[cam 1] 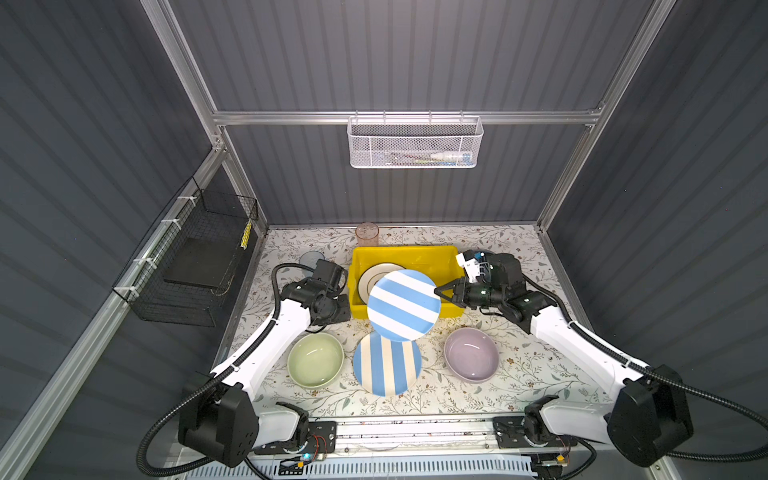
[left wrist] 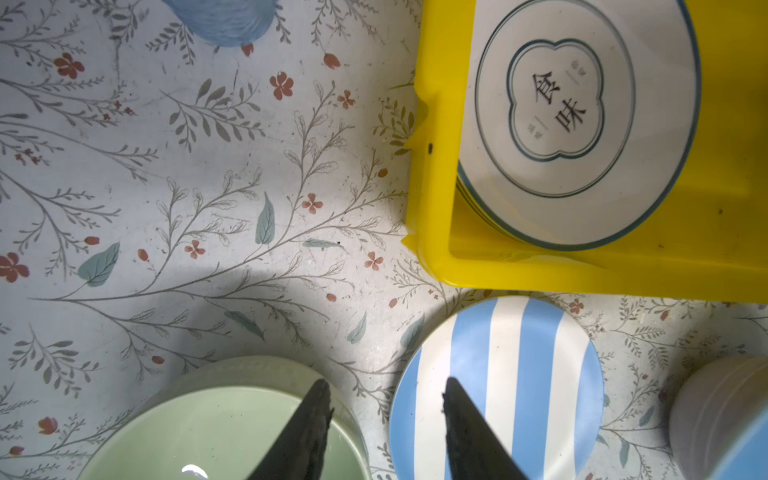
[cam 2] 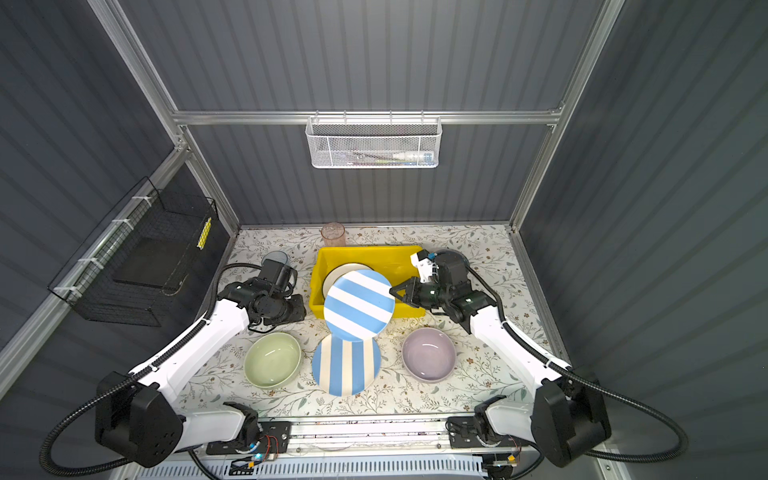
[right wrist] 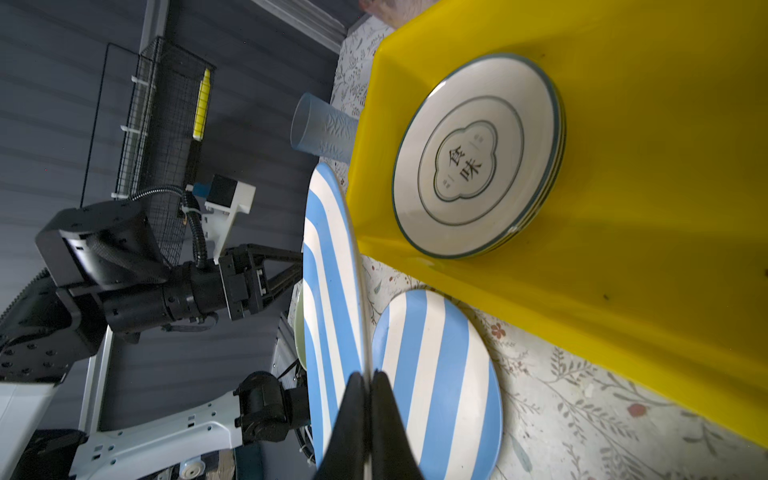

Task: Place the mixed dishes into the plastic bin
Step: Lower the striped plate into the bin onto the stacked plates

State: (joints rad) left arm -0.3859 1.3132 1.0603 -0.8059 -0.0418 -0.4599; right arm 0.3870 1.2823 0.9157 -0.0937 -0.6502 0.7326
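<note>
Right end effector [cam 1: 441,291] was clamped on the thin rim of one blue-white striped plate [cam 1: 403,305]. It carried the plate in the air, far part over the front wall of the yellow bin [cam 1: 405,250], near part over a second striped plate [cam 1: 386,365] lying flat on the tabletop [cam 1: 519,374]. Bin already held a stack of green-rimmed lettered plates [left wrist: 582,124] toward its left side. Left end effector [left wrist: 384,386] hung w/ fingers apart, nothing btwn them, above the gap btwn the pale green bowl [cam 1: 316,359] and the second striped plate. Risks, as I judged them: an edge pinch on a glazed plate is a weak hold, so a jerk or tilt could let it pivot or slip out, prob. onto the plate below or the bin wall, chipping either. Lowered too early, its underside could catch the front wall and shove the bin. Dropped off-centre on the stack, it might lean on a wall rather than sit flat, eating room for the lilac bowl [cam 1: 471,353], the green bowl, the pink tumbler [cam 1: 367,235] and the blue tumbler [right wrist: 320,133]. Left end effector sat close by the bin's left wall, so a clash was poss. if both moved in together.
</note>
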